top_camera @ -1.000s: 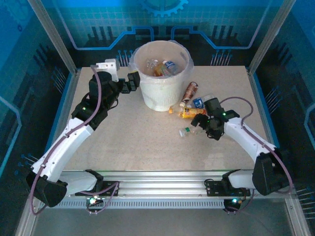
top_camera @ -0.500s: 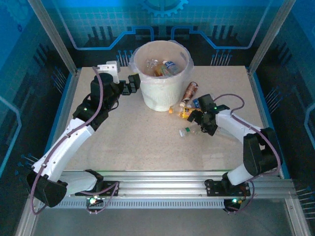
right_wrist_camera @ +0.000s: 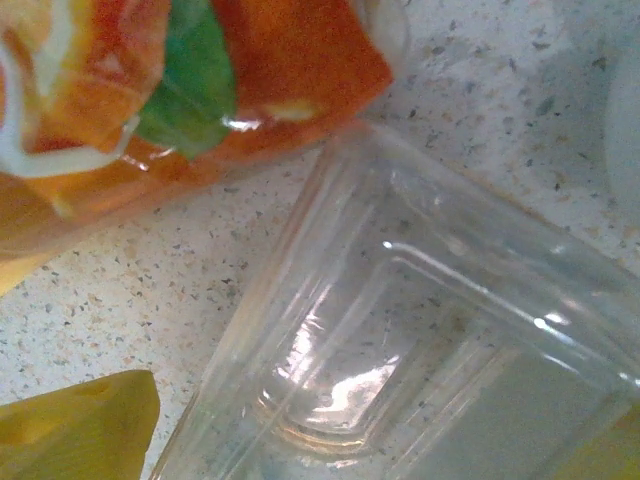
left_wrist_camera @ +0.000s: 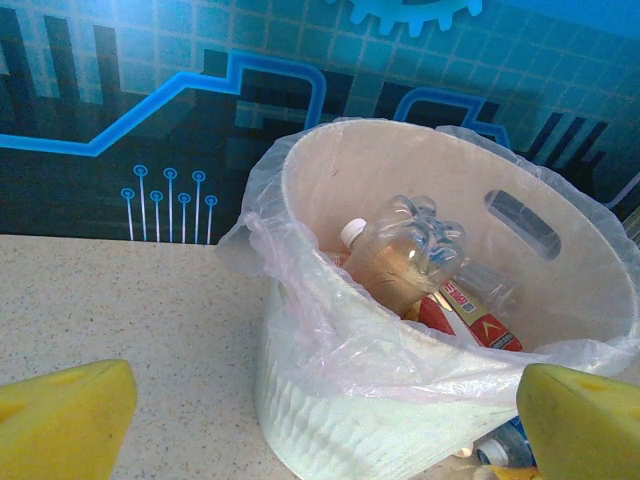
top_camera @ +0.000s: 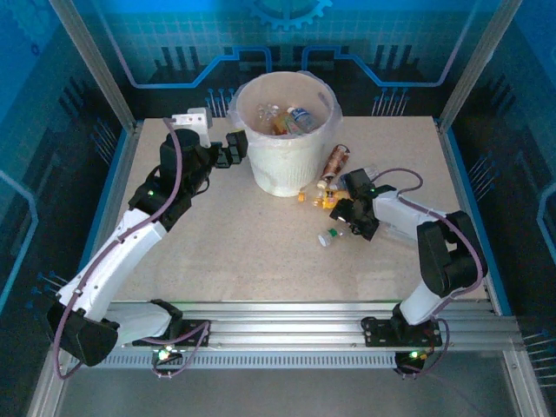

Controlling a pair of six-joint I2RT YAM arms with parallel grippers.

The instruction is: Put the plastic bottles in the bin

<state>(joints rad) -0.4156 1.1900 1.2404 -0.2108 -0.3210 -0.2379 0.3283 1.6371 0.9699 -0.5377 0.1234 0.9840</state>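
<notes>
White bin (top_camera: pixel 287 169) held plastic bottles (left_wrist_camera: pixel 405 260); left gripper (top_camera: pixel 233 144) hung open beside it; right gripper (top_camera: pixel 340 209) straddled a clear bottle (right_wrist_camera: pixel 400 330), grip unclear.

Upright white bag-lined bin (top_camera: pixel 282 169), several bottles (top_camera: pixel 287 120) inside, others on their sides beside its base.

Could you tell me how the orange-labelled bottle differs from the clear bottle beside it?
The orange-labelled bottle wears an orange and green wrap; the clear bottle is bare and transparent. The orange-labelled bottle sits upper left, the clear bottle slants lower right. Both lie on the table.
</notes>
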